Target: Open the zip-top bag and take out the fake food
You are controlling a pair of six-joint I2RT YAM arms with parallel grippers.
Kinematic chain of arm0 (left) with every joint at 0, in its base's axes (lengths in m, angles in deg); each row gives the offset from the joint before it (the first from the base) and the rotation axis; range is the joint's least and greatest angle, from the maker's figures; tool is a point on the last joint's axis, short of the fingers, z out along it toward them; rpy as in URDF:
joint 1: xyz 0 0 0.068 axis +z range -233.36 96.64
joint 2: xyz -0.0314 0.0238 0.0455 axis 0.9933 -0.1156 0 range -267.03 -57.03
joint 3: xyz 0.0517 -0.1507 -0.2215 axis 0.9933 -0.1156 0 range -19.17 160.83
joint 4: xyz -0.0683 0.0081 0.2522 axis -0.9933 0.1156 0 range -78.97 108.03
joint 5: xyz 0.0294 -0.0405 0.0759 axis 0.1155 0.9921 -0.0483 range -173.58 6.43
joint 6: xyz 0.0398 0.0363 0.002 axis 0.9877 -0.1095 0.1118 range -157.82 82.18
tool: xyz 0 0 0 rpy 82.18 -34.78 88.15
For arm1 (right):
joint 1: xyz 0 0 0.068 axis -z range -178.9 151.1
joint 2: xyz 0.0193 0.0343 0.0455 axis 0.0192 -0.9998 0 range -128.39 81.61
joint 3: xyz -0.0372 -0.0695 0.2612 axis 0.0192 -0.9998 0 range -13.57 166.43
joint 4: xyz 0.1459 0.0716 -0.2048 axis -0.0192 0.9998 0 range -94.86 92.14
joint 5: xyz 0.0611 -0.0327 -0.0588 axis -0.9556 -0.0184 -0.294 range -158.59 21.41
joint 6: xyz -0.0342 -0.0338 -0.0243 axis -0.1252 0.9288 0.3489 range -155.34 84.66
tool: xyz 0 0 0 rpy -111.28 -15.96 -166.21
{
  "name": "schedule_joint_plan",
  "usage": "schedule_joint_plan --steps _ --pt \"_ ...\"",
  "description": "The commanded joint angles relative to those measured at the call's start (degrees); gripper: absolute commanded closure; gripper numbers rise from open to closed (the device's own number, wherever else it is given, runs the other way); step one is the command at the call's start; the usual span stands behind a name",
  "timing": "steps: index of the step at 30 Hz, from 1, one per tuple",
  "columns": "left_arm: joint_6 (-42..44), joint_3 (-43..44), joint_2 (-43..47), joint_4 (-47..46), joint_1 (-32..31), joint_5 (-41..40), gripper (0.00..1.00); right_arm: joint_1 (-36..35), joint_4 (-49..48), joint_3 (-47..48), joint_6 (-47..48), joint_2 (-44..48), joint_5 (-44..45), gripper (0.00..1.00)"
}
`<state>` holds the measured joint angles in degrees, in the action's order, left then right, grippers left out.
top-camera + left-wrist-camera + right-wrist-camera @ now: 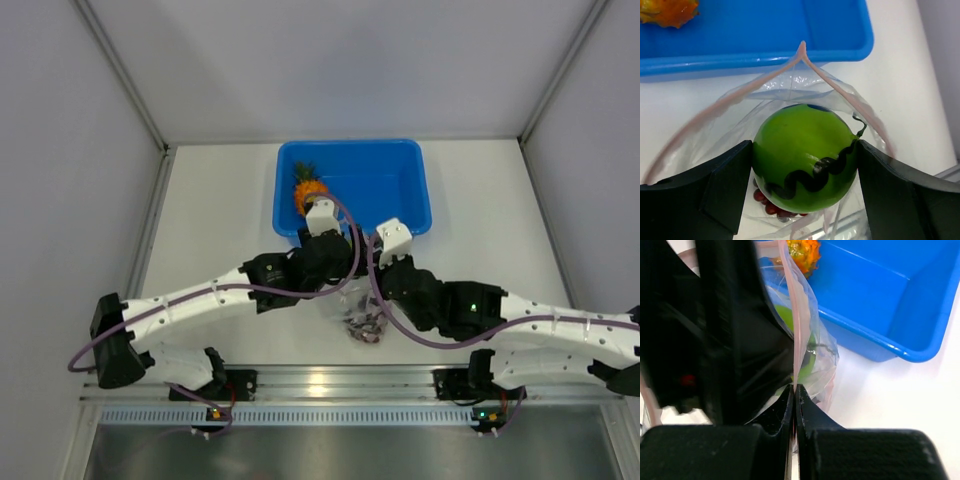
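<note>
While the left gripper (805, 155) stands wide, its two black fingers (725, 185) press against opposite sides of the green round fruit (800, 135), which fills the whole gap between them. The fruit is a smooth, glossy ball with a wavy black line across its near face and a thin curled stem on its right. It sits at the open mouth of the zip-top bag (765, 95), whose clear, crinkly film spreads around and below it. The bag's pale pink zip strip (842, 95) parts into two arcs that meet in a point on the far side, toward the blue tub (765, 35). Under the fruit, inside the bag, lies the dark purple grape bunch (767, 205), a cluster of small rounded reddish beads. The right gripper (794, 390) is closed tight, its dark matte fingertips pinching the bag's rim, and the strip rises straight up from between them. The tub, smooth hard plastic with rounded corners, stands on the white table (220, 200) just beyond the bag. The orange pineapple (670, 11), knobbly-skinned, lies in the tub's left part.
</note>
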<state>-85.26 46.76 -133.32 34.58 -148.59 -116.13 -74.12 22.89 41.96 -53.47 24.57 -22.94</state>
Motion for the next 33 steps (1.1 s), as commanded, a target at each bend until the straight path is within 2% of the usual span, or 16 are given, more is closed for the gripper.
schedule_joint_plan --steps 1,10,22,27,33 --pt "-2.7 -0.4 5.7 -5.7 0.3 1.4 1.0 0.7 2.3 -0.6 -2.1 -0.1 1.0 1.0" --pt "-4.2 -4.9 12.4 -5.6 0.3 2.1 1.0 4.7 3.3 0.8 -0.2 -0.3 -0.2 1.0" --pt "-2.8 -4.5 19.0 -8.7 0.3 7.3 1.0 9.7 -1.9 -1.5 -0.1 -1.1 -10.1 1.0" --pt "-0.2 -5.4 21.1 -14.6 0.3 4.9 1.0 9.7 -2.3 -2.5 -1.6 -1.3 -12.3 1.0" --pt "6.6 0.2 18.1 -15.9 0.5 -1.8 1.0 9.7 0.5 -5.4 -5.9 0.1 -11.6 1.0"
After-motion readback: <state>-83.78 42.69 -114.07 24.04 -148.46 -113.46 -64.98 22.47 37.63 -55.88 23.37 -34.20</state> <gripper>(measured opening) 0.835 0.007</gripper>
